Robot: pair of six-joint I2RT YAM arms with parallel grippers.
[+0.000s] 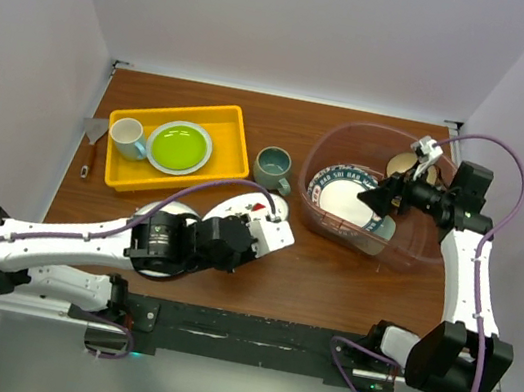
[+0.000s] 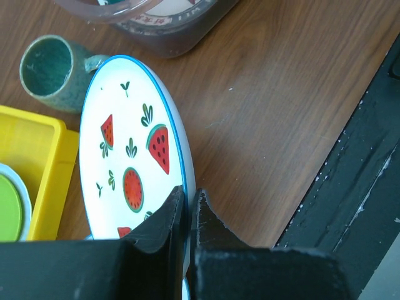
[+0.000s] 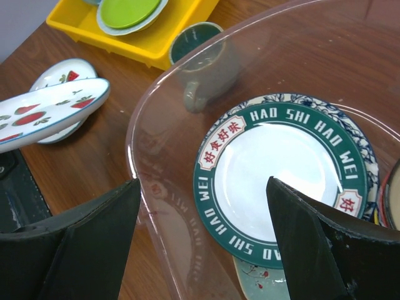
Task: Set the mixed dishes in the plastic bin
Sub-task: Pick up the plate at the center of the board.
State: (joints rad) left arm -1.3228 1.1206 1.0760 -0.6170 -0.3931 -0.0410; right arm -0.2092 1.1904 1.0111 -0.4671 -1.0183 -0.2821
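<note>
My left gripper (image 1: 275,227) (image 2: 189,192) is shut on the rim of a white plate with red watermelon marks (image 2: 131,156) and holds it tilted on edge above the table, left of the plastic bin (image 1: 355,129). A second watermelon plate (image 3: 62,72) lies on the table under that arm. The grey-green mug (image 1: 272,167) (image 2: 53,72) stands beside the bin. My right gripper (image 1: 384,197) (image 3: 203,181) is open and empty over the bin (image 3: 134,125). Inside lie a green-rimmed white plate (image 3: 281,181) on a blue-patterned plate (image 3: 362,144), a mint-green tray (image 3: 262,281) and a tan bowl (image 1: 407,166).
A shallow yellow tray (image 1: 235,120) at the back left holds a white cup (image 1: 128,137) and a lime-green plate (image 1: 179,148). A small scraper (image 1: 94,141) lies left of it. White walls close in the table on three sides.
</note>
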